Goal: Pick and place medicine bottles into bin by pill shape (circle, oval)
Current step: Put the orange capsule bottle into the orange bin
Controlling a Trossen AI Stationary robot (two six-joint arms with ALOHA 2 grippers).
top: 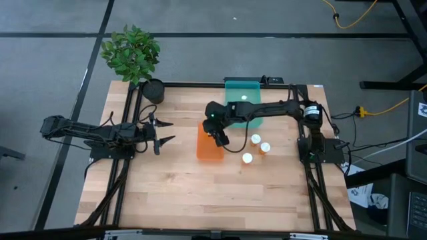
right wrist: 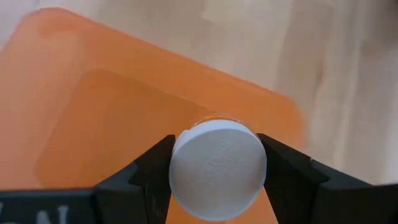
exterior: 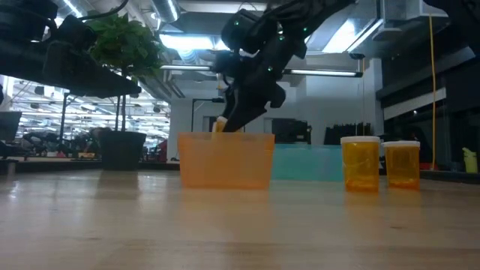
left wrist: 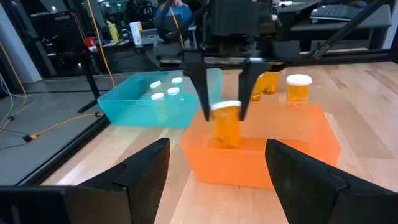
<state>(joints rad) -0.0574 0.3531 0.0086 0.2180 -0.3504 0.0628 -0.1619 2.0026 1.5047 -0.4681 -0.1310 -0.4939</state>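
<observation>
A pale wooden table fills the low view's foreground. At centre, the right gripper grips an amber bottle over the orange bin; three more bottles stand right of it. The left gripper waits open at mid-left. Farther back are a teal bin, a potted plant and a lit workshop.

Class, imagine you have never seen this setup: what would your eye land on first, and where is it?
The right gripper hangs over the orange bin at mid-table, shut on a white-capped amber bottle. Behind it sits a teal bin holding bottles; three more bottles stand right of the orange bin.
</observation>
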